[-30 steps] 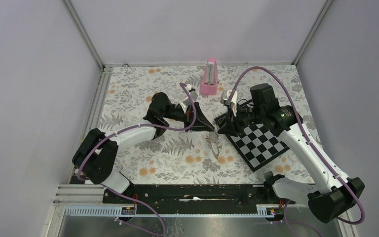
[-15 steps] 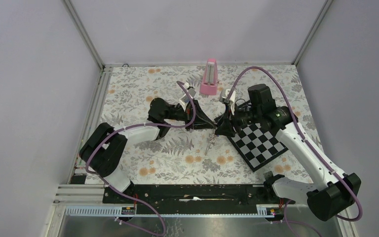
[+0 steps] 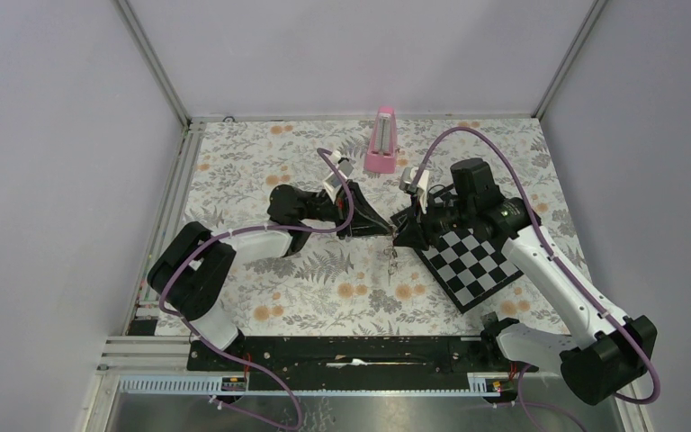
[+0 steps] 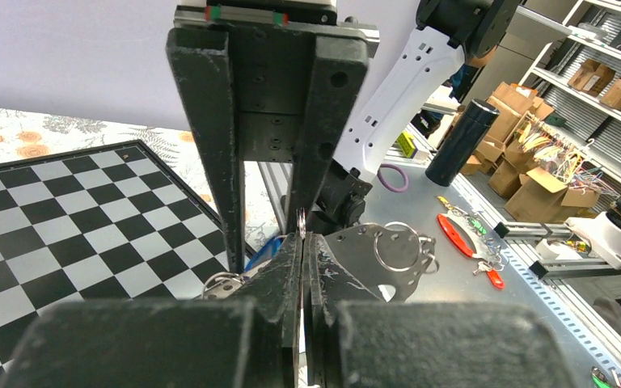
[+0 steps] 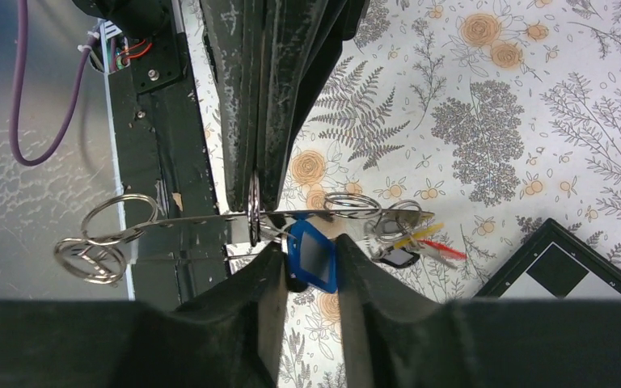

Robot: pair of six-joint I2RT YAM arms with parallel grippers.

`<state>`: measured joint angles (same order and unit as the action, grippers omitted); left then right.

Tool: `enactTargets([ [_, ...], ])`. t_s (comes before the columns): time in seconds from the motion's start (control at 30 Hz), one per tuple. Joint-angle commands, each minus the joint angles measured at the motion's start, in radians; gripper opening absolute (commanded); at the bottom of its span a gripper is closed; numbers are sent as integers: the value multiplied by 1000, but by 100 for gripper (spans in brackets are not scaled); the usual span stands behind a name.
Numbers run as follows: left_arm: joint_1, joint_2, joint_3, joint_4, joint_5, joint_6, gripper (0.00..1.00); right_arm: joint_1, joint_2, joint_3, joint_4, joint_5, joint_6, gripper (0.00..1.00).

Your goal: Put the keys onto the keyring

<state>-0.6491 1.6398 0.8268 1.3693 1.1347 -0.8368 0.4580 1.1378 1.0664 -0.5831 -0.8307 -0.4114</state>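
With the left gripper [image 4: 302, 252] pinched shut on the keyring [image 5: 186, 222] in mid-air and the right gripper [image 5: 307, 246] closing on the blue key [image 5: 314, 263] just beside it (nearly touching), I'd feed the key's hole slowly onto the ring's split.

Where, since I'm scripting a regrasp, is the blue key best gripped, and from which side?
Probably grip the blue key by its plastic head, one pad on each side edge. Come from the side away from the ring that the left tool pinches, leaving the end nearest it clear.
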Motion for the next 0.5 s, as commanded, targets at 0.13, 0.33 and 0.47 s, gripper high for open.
enactTargets([
  [0.13,2,-18,-7,118,-13,-23,0,-4,-20,12,26,-28,-25,20],
  [0.33,8,-18,-7,104,-1,-1,0,-4,-40,22,-28,-26,-75,6],
  [0.47,10,-16,-3,95,8,12,0,-2,-46,30,-56,-25,-95,0],
])
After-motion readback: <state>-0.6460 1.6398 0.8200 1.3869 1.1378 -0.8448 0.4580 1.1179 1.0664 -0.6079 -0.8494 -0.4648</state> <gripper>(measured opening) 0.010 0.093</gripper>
